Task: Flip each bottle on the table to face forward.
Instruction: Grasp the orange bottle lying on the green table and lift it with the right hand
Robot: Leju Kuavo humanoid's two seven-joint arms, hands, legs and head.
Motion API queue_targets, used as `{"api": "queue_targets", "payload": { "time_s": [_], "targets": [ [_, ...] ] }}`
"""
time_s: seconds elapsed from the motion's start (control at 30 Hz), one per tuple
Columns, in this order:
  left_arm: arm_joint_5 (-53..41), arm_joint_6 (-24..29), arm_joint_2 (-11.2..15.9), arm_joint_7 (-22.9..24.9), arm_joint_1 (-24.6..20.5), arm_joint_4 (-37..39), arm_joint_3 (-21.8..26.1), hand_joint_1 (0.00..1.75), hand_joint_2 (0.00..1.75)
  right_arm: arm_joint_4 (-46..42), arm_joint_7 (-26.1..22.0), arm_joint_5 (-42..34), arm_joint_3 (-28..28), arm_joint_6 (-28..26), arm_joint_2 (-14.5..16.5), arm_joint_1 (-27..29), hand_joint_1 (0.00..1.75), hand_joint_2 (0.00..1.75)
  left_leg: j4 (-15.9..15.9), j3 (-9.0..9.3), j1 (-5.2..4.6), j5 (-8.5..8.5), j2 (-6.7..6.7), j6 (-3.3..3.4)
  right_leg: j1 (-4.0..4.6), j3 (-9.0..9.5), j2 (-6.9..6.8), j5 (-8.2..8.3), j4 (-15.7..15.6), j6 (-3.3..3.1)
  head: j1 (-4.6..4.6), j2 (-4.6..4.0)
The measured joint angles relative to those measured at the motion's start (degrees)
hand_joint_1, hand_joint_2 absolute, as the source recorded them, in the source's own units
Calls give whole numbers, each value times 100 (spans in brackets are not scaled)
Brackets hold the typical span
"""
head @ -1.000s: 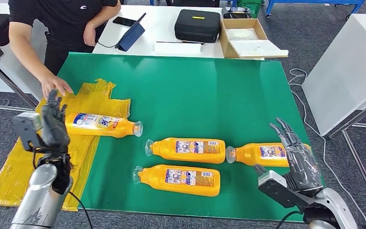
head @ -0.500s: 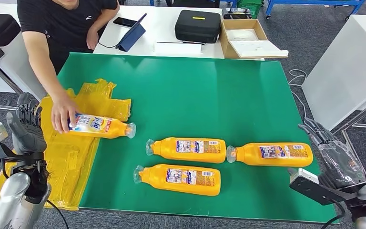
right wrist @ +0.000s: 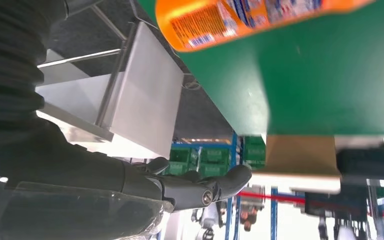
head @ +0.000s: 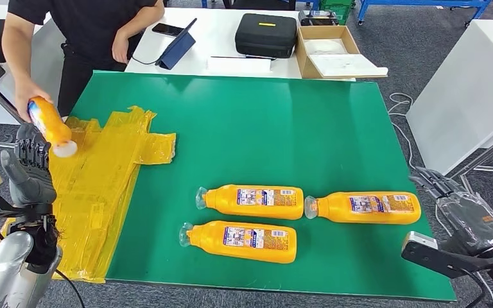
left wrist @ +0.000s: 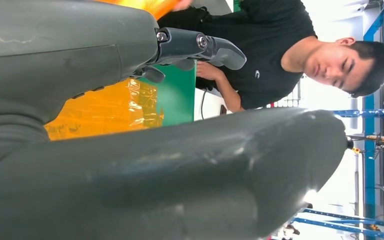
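Note:
Three orange bottles lie on their sides on the green table [head: 263, 122]: one [head: 251, 201] in the middle, one [head: 240, 241] nearer the front edge, one [head: 362, 208] to the right, whose base end [right wrist: 220, 20] shows in the right wrist view. A person [head: 83, 29] at the far left holds a fourth orange bottle [head: 50, 126] lifted off the table. My left hand [head: 29, 173] is raised, empty, fingers apart, left of the table over the yellow plastic sheet [head: 96, 186]. My right hand [head: 465, 215] hangs empty with fingers apart beyond the table's right edge.
Behind the green table a white table holds a black case [head: 266, 33], an open cardboard box [head: 334, 50] and a tablet [head: 176, 48] with a phone. A white table [head: 468, 90] stands to the right, with cables on the floor.
The person picked the left bottle off the yellow sheet and lifted it to the far left. My left hand stayed near the sheet; my right hand moved further right, off the table.

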Motion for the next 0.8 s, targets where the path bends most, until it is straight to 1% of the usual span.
{"api": "queue_targets", "payload": {
  "time_s": [0.07, 0.17, 0.33, 0.43, 0.53, 0.67, 0.8],
  "targets": [
    [43, 26, 29, -9, 2, 1, 2, 0, 0, 140, 36, 163, 123, 132, -11, -159, 0, 175, -1, 0, 0, 0, 1, 0, 0, 0, 2, 0, 0, 0, -1, 0],
    [87, 83, 65, -10, 39, -7, 25, 0, 0, 497, 66, 430, 446, 215, 9, -563, 0, 175, -1, 1, 0, 1, 4, 0, 1, 2, 5, 1, 1, 0, -1, 0],
    [127, 196, 80, -10, 360, -205, 217, 0, 0, 1361, 32, 705, 1126, 208, 173, -1466, 0, 175, -1, 1, -1, 1, 13, 0, 1, 2, 12, 2, 2, 1, -1, 0],
    [160, 219, 80, -15, 597, -372, 375, 0, 0, 2031, -39, 853, 1593, 148, 377, -2100, 0, 175, 0, 2, 0, 2, 12, 1, 1, 0, 15, 2, 2, 1, 0, 0],
    [163, 242, 80, -25, 805, -544, 498, 0, 0, 2648, -85, 940, 2006, 19, 641, -2608, 0, 175, 0, 1, 0, 3, 5, 1, 1, 0, 14, 2, 2, 1, -1, 0],
    [162, 285, 74, -27, 1047, -801, 601, 0, 0, 3303, -122, 970, 2406, -65, 1010, -3091, 0, 175, -1, -1, 1, 3, 2, 2, 1, 0, 12, 2, 2, 1, -1, 0],
    [140, 328, 63, -23, 1131, -958, 692, 0, 0, 3831, -161, 964, 2747, -101, 1334, -3494, 0, 175, -1, -2, 2, 5, 2, 0, 3, 0, 12, 2, 3, 1, -1, 0]
  ]
}}
